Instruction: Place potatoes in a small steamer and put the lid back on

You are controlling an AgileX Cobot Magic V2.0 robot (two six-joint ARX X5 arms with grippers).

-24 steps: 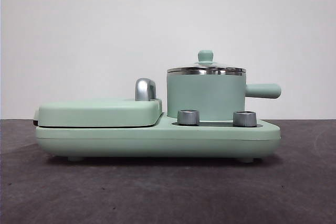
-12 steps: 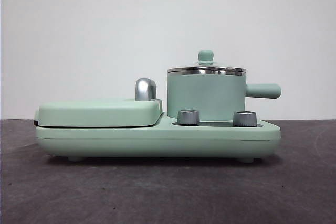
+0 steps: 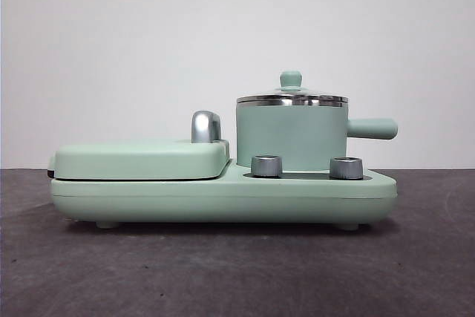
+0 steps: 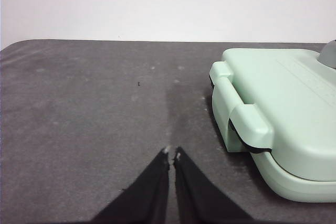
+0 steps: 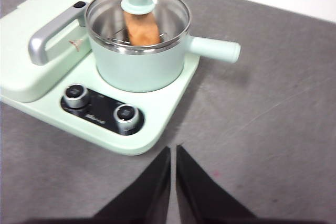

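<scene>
**Potato under glass, both claws clear of the pot**

Lid (image 3: 292, 99) sits flat on the small steamer (image 3: 291, 137) in the front view, its steel rim level on the pot's rim and its green knob upright at the centre. The steamer's stubby handle points away from the grill plate (image 3: 141, 159), which lies closed just beside the steamer on the shared base. Two control knobs (image 3: 266, 165) stand on the base in front of the steamer. No arm shows here, and the potato cannot be seen through the pot's wall.

In the left wrist view, the left claw (image 4: 171, 153) has its jaws pressed together and holds nothing. It hangs over bare surface (image 4: 94, 108), off the grill plate's hinged end, the far side from the steamer, which is out of this picture.

In the right wrist view, the right claw (image 5: 174, 149) is likewise pressed together and empty, set back over the surface past the corner of the base nearest the steamer. The steamer lies ahead of it beyond the control knobs, handle pointing away from the grill plate. Through the glass the potato (image 5: 142, 29) shows orange-brown on the rack inside, its long axis running roughly away from this claw. The right claw is plainly the nearer arm to the steamer. Judging by this, the task looks finished; nothing stands between that claw and the lid's knob should any adjustment be wanted.
</scene>
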